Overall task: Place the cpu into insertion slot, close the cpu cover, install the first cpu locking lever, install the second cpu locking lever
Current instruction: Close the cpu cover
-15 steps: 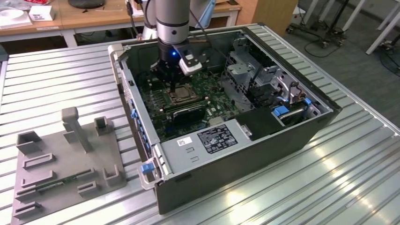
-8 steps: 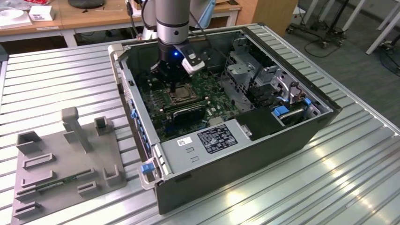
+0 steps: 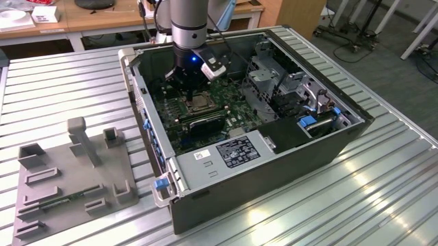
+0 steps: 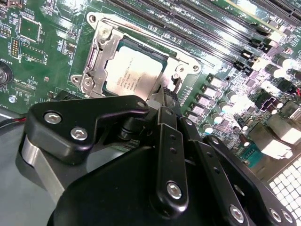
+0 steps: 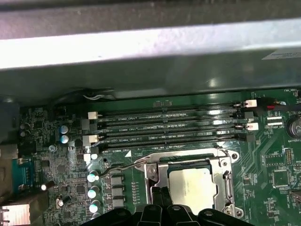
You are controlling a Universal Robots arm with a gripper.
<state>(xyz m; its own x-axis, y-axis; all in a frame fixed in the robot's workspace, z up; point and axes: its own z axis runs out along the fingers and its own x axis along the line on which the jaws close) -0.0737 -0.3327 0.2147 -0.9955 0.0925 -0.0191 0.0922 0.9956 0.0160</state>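
The cpu (image 4: 134, 73) (image 5: 193, 186), with its pale silvery top, lies flat in the insertion slot (image 4: 94, 21) on the green motherboard. The cpu cover (image 4: 97, 56) (image 5: 227, 190), a metal frame, lies down around it. In the exterior view the cpu (image 3: 200, 103) sits just below the arm's tool inside the open computer case. A thin wire locking lever (image 5: 117, 165) sticks out from one corner of the slot. My gripper (image 4: 164, 101) (image 5: 162, 197) (image 3: 190, 95) hangs low at the slot's edge beside the cpu, its black fingers shut together with nothing held.
Long memory slots (image 5: 169, 125) run beside the socket, and the case wall (image 5: 141, 42) rises behind them. Several capacitors (image 5: 92, 176) stand near the lever. A drive cage (image 3: 274, 82) and power supply (image 3: 233, 151) crowd the case. A grey fixture plate (image 3: 68, 174) lies at the exterior view's left.
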